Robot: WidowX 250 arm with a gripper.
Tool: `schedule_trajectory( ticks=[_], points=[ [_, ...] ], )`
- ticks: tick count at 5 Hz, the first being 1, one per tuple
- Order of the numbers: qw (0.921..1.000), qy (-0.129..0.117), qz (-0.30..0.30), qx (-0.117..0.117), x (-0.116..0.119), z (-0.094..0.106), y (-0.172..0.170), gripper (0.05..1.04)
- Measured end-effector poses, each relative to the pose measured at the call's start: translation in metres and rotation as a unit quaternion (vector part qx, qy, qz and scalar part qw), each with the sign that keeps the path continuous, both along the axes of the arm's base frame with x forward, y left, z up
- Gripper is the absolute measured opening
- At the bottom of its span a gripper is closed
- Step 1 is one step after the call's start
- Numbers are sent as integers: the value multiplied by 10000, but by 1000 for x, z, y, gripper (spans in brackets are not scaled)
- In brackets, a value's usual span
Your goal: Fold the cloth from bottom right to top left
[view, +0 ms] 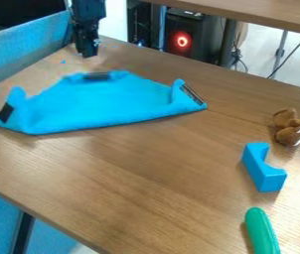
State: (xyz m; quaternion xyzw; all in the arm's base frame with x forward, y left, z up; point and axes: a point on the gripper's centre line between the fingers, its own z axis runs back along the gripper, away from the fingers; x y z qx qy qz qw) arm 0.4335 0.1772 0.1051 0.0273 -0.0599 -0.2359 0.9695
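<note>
Apparently the fold is largely made: the blue cloth (pixel 103 105) lies on the worktop (pixel 159 163), towards the upper left, with a long, fairly straight edge facing the camera. At its left end a corner with a dark patch (pixel 5 112) stands up a little; another pass catching that tip could drag the whole cloth askew, since nothing holds it down. Farther right and beyond the cloth's far edge is the hand (pixel 88 53), apart from it and close to the blue partition (pixel 27 45). I cannot tell whether it is spread or pressed together. Sweeping sideways from there, it could knock the partition; coming in low, it might snag the far edge by the dark strip (pixel 96 76) and undo the fold. The right corner (pixel 189 93) curls upward, so it may spring back or leave the layers uneven unless pressed flat. Farther right, the green toy (pixel 262 232), blue block (pixel 264 167) and brown toy (pixel 288 128) sit well apart from the cloth, and seem unlikely to interfere.
</note>
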Motion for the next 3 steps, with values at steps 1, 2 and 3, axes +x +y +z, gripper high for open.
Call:
schedule_trajectory(
  ticks=[1,2,3],
  points=[
    [9999,37,49,-113,-1,-4,-3,760],
    [9990,276,120,-329,-10,0,-11,989],
    [9983,362,216,-399,-30,37,-23,1001]
  ],
)
